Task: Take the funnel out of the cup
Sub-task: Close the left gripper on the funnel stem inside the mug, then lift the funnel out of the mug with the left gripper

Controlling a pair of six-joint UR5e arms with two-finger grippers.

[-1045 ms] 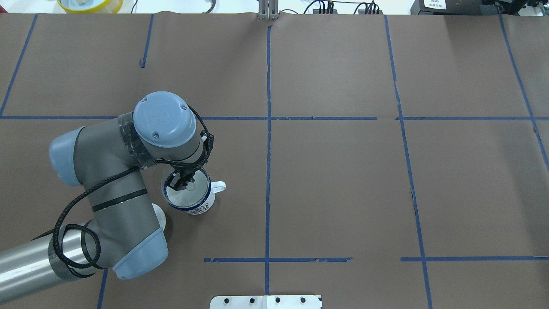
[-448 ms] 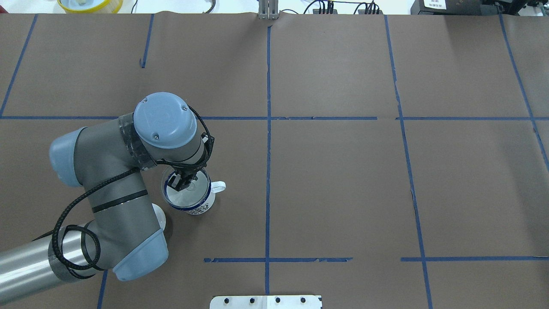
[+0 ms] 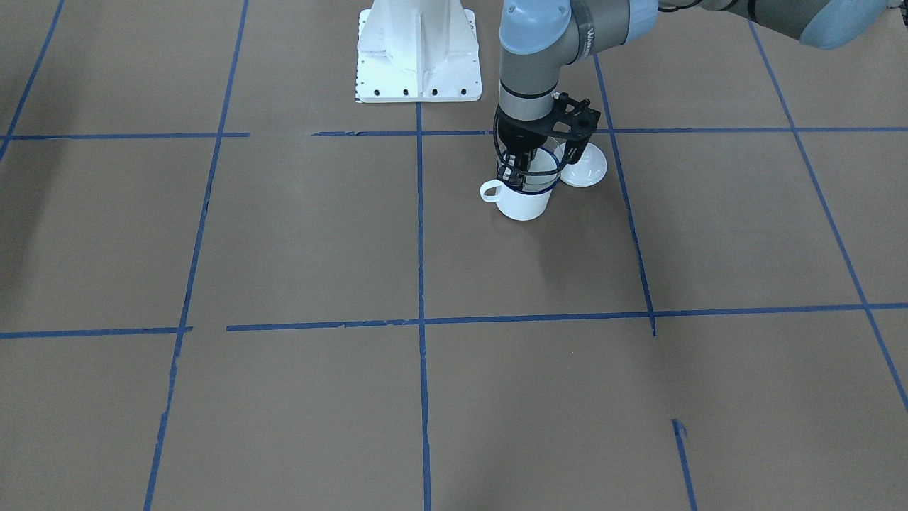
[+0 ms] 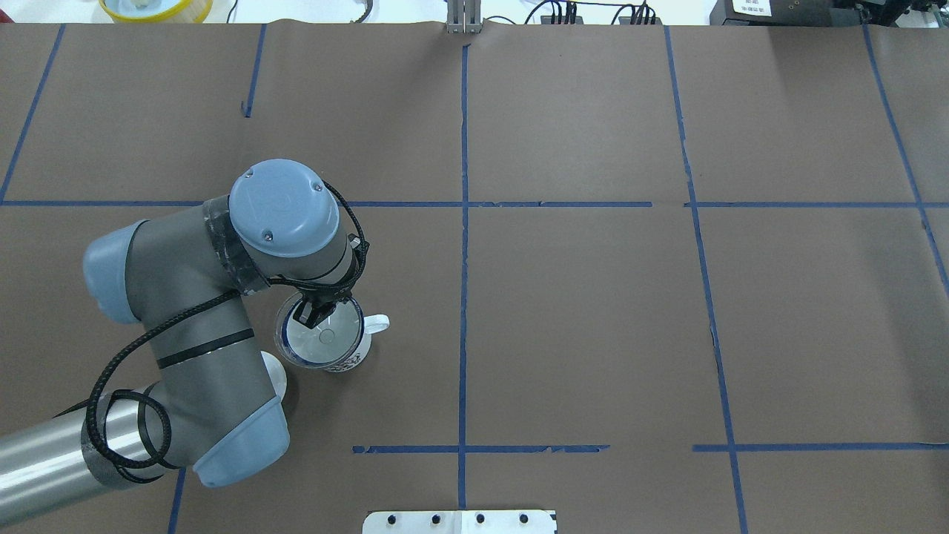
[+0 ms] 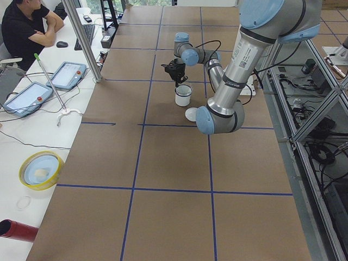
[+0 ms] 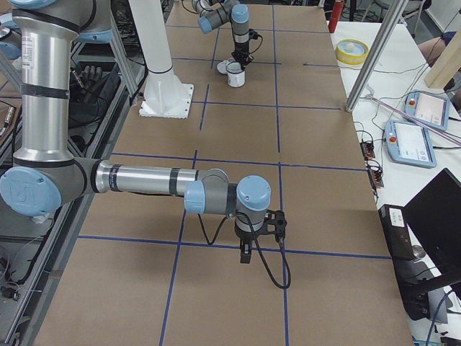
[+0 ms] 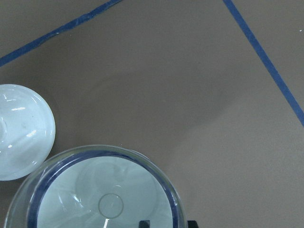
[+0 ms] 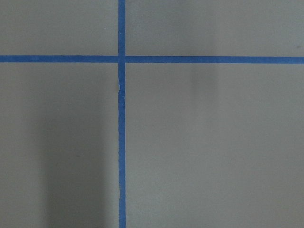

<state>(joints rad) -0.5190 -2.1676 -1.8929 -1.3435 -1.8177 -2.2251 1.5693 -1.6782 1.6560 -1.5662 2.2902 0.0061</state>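
Left of centre in the overhead view, the left gripper (image 4: 313, 311) is apparently clamping the upper rim of the funnel (image 4: 322, 338), which is sitting in the cup (image 4: 350, 361), so lifting straight up slowly is looking safest.

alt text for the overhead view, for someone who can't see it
The robot's left gripper pinches the far rim of a clear funnel in a white enamel mug with a dark blue rim. They stand left of centre on a brown table gridded with blue tape; a round white lid peeks from under the arm.
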